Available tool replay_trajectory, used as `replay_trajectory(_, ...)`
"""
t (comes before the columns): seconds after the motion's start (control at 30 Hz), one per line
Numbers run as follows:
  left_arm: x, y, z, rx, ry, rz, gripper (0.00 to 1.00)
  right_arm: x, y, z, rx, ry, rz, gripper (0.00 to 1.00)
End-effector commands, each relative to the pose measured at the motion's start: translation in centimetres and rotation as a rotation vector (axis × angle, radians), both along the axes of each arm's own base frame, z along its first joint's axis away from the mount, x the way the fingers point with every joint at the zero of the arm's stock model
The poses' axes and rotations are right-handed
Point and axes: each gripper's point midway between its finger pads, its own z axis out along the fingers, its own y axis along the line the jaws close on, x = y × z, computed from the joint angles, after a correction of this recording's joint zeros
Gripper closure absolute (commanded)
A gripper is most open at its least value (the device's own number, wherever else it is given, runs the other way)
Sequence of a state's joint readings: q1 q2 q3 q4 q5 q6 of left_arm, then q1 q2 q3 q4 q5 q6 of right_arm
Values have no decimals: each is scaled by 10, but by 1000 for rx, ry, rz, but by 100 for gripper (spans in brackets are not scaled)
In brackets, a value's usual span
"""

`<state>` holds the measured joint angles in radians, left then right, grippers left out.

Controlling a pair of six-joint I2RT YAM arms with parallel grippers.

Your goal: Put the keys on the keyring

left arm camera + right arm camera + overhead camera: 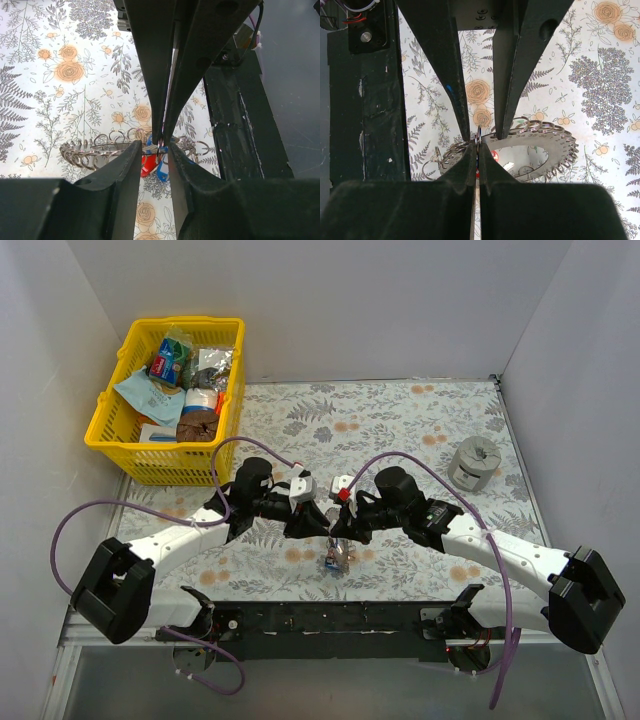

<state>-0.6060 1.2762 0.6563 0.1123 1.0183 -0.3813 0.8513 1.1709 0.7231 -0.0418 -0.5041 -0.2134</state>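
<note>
The keyring (555, 145) is a flat silvery ring with many small split rings along its rim, low over the flowered cloth; it also shows in the left wrist view (85, 152) and top view (338, 558). A red key (148, 165) and a blue key (163, 171) hang at its near edge. My right gripper (478, 149) is shut on one small split ring (478, 134) at the rim. My left gripper (154, 149) is open, one finger on each side of that split ring and the right fingertips (167, 120). Both grippers meet tip to tip in the top view (328, 525).
A yellow basket (130, 455) full of packets stands at the back left. A squat grey cylinder (473, 462) sits at the right. The black base rail (330, 618) runs along the near edge, close under the keys. White walls enclose the table.
</note>
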Motion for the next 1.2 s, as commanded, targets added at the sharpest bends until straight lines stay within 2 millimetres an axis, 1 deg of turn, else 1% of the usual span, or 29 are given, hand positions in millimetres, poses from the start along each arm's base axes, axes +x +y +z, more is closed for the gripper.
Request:
replay_trajectory(0.0, 2, -6, 13, -24, -35, -27, 75, 3, 7, 20, 75, -48, 17, 99)
replay_trajectory(0.33, 1, -7, 16, -28, -37, -37, 84, 2, 7, 17, 70, -40, 22, 99)
replay_trajectory(0.43, 1, -7, 14, -26, -31, -42, 92, 2, 7, 18, 73, -42, 22, 99)
replay_trajectory(0.47, 1, -7, 15, -26, -27, -44, 98, 2, 7, 18, 72, -42, 21, 99)
replay_trajectory(0.5, 0, -8, 14, -25, -25, -47, 100, 2, 7, 17, 71, -41, 22, 99)
replay_trajectory(0.67, 2, -8, 15, -23, -29, -44, 100, 3, 7, 18, 71, -43, 16, 99)
replay_trajectory(0.77, 5, -8, 16, -25, -29, -23, 100, 8, 6, 18, 68, -45, -17, 99)
replay_trajectory(0.83, 5, -8, 17, -35, -31, -3, 100, 9, 5, 21, 76, -48, -36, 83)
replay_trajectory(0.87, 9, -8, 22, -53, -41, 19, 100, 9, 5, 24, 87, -56, -40, 76)
replay_trajectory(0.9, 10, -9, 24, -61, -42, 35, 100, 11, 4, 28, 99, -67, -50, 65)
replay_trajectory(0.93, 10, -6, 24, -69, -45, 51, 100, 10, 2, 29, 105, -64, -60, 61)
replay_trajectory(0.97, 11, -7, 29, -87, -52, 65, 100, 12, 2, 32, 119, -71, -66, 58)
replay_trajectory(1.0, 14, -7, 31, -92, -62, 92, 100, 12, 0, 38, 139, -80, -72, 54)
replay_trajectory(1.03, 15, -5, 34, -103, -73, 105, 100, 12, -2, 39, 147, -74, -81, 52)
replay_trajectory(1.07, 16, -5, 37, -116, -78, 118, 100, 11, -2, 45, 176, -76, -71, 49)
replay_trajectory(1.1, 18, -4, 40, -124, -86, 135, 100, 11, -4, 51, 199, -79, -72, 48)
replay_trajectory(1.13, 17, -1, 42, -135, -94, 149, 100, 17, -9, 55, 217, -78, -91, 47)
replay_trajectory(1.17, 19, 0, 48, -157, -115, 157, 100, 18, -12, 55, 232, -49, -100, 46)
